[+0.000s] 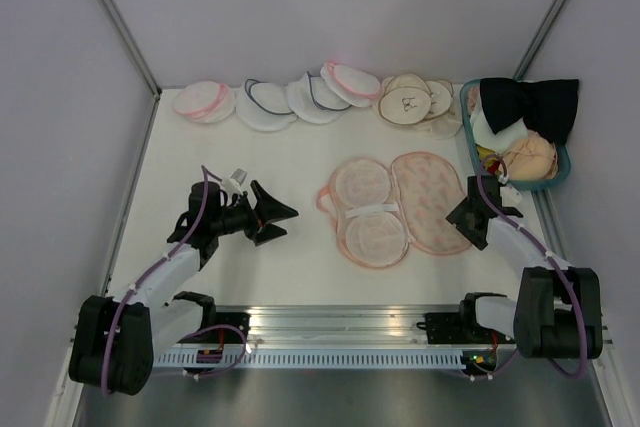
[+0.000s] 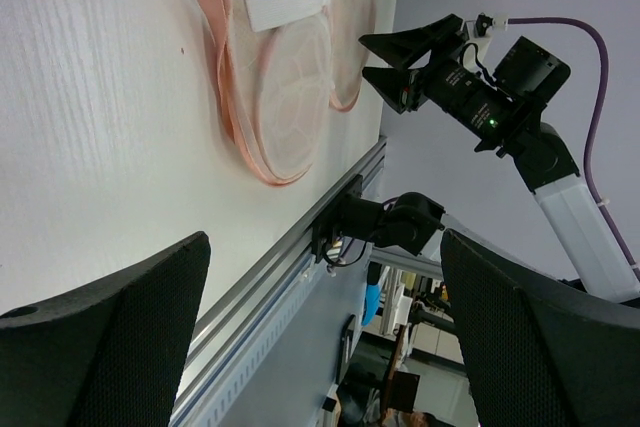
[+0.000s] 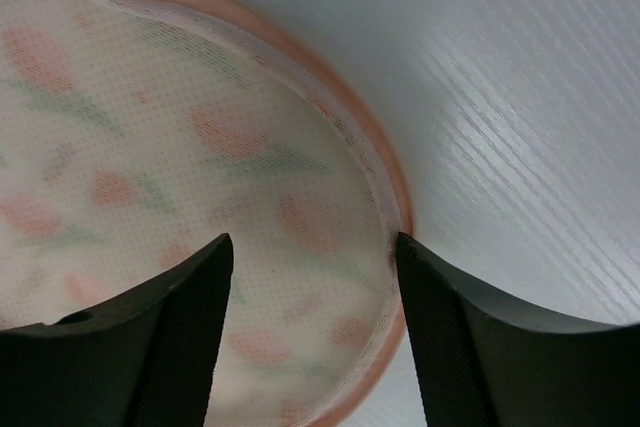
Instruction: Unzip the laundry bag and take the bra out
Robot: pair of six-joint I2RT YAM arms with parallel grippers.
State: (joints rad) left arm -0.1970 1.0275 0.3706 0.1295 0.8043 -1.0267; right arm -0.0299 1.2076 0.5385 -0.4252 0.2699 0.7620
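Laundry bag (image 1: 400, 212), long axis left-to-right

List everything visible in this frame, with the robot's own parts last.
laundry bag: one, cream with orange and green prints and pink trim; spread open at the table's centre
bra: one, black; draped over the basket's far end
basket: one, teal; back right corner
other bras: a few, peach and white; inside the basket
white round pouches: several, overlapping; along the back edge
pink-edged pouch: count unclear, pink and white; left end of that row
beige round pouches: a few; right end of that row
table: one, white
left gripper: open, empty; left of the bag
right gripper: open; astride the bag's right edge
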